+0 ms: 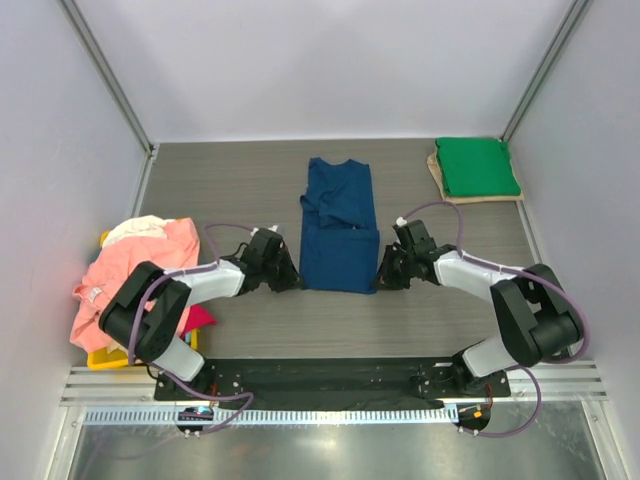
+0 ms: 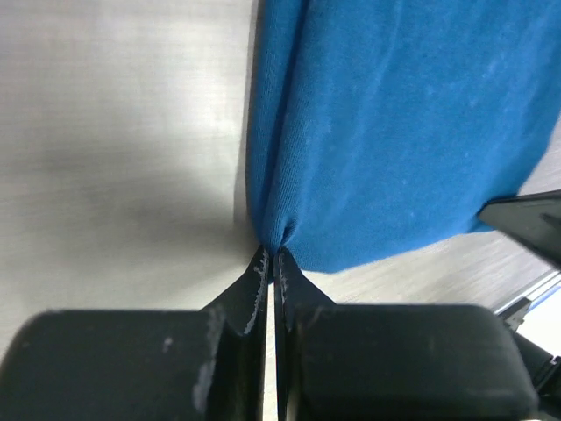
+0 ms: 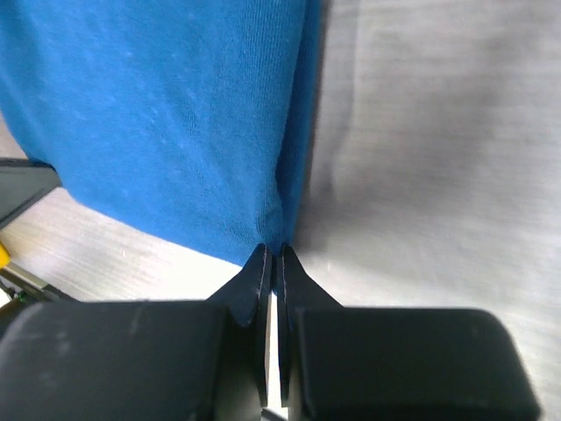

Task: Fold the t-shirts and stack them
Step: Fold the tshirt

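Overhead view: a blue t-shirt (image 1: 338,225) lies in the middle of the grey table (image 1: 230,190), folded lengthwise into a narrow strip with its collar at the far end and its hem towards the arms; the upper part is somewhat rumpled. The left gripper (image 1: 293,282) sits at the near left corner of the strip and the right gripper (image 1: 383,280) at the near right corner, the two arms reaching inwards from either side. A green t-shirt (image 1: 478,166), folded into a neat rectangle, rests on a folded tan t-shirt in the far right corner, well apart from the blue one. At the left edge a loose heap holds a pink t-shirt (image 1: 120,275) with a cream t-shirt (image 1: 135,228) on top of it; a strip of magenta cloth (image 1: 203,318) and a yellow object (image 1: 100,357) show from beneath the heap, the latter too hidden to identify. Left wrist view: the left gripper (image 2: 270,259) has its fingers pressed together with only a hairline slit between them, the tips pinching a gathered corner of the blue t-shirt (image 2: 394,123), which spreads away over the table. Right wrist view: the right gripper (image 3: 272,254) is likewise closed to a hairline, its tips nipping the folded edge at the opposite corner of the blue t-shirt (image 3: 166,114)
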